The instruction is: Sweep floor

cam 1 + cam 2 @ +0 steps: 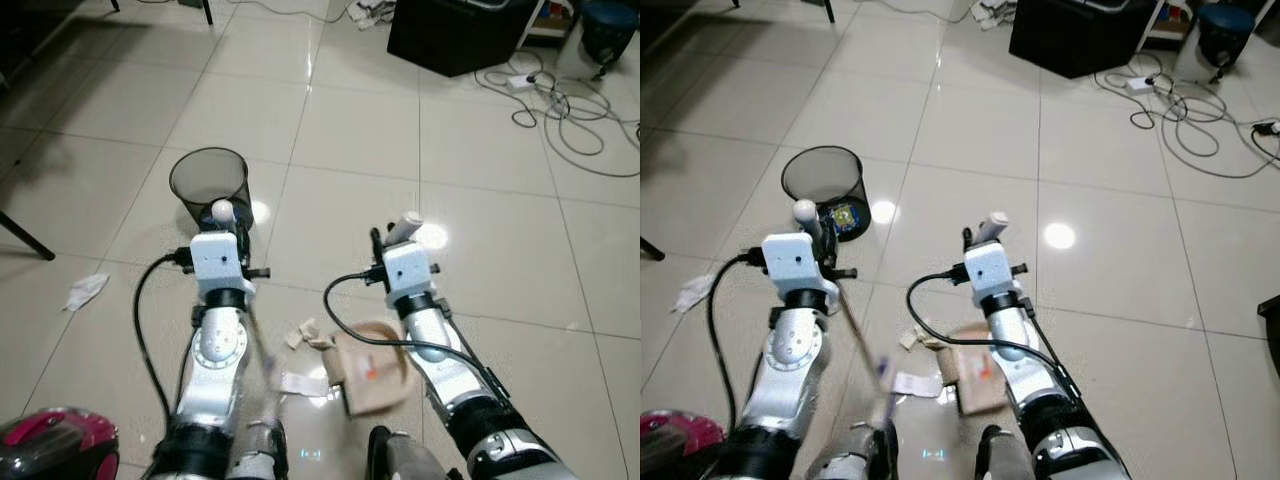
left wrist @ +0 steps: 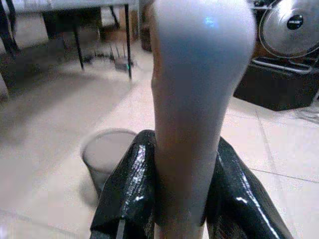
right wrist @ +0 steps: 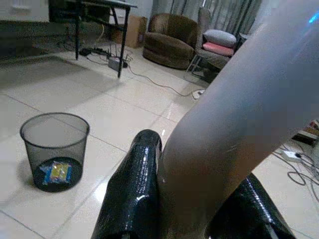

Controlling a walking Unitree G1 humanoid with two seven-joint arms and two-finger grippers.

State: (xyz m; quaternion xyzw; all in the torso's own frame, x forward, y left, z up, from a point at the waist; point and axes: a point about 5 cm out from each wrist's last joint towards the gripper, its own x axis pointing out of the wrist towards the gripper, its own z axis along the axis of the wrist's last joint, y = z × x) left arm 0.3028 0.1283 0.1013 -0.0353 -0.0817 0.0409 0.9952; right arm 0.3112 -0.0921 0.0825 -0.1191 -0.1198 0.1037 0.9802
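Left gripper (image 2: 182, 199) clamped on a pale handle (image 2: 197, 99) just beside the mesh bin (image 1: 209, 186), right gripper (image 3: 194, 204) clamped on another handle (image 3: 239, 124); yellow-blue wrapper (image 3: 57, 173) inside bin visible from right wrist, paper debris (image 1: 370, 375) nearer than bin.

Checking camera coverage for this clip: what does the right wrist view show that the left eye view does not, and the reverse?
Right wrist view alone: a brown upholstered armchair and a chair with a pink cushion across the room.

Left eye view alone: beige paper scraps on the floor between the arms, a crumpled white tissue, and a magenta vacuum cleaner.

Both: the black mesh wastebasket and the right gripper closed on a pale handle.
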